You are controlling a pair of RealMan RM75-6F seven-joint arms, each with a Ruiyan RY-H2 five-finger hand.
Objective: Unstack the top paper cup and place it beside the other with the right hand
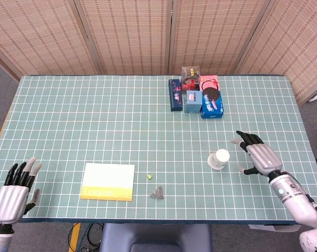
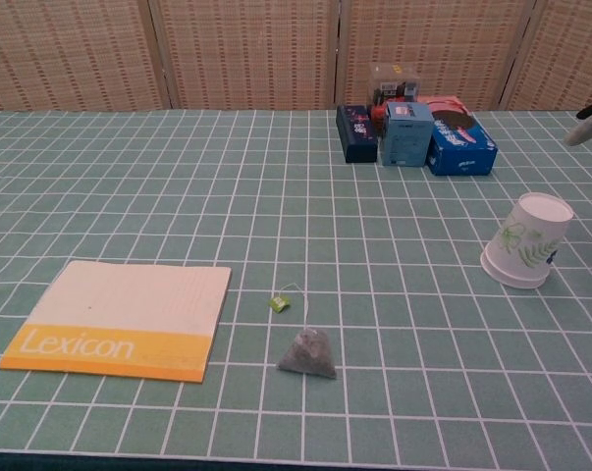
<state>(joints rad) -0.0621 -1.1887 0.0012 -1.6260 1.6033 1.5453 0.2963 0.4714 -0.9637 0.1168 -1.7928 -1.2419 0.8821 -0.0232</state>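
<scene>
Head view: right hand (image 1: 258, 158), fingers spread and grasping nothing, hovers at 3 o'clock of the seemingly stacked, upturned paper cup (image 1: 218, 159).

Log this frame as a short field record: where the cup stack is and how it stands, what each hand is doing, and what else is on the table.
cup stack: paper cups, mouth down, standing flat, on the green grid table, right of centre
right hand: right hand open beside the cups, fingers spread, not touching
left hand: left hand open at near left table edge, holding nothing
near side: Lexicon book, tea bag with tag
far side: cluster of small boxes
task state: cups not yet unstacked
</scene>
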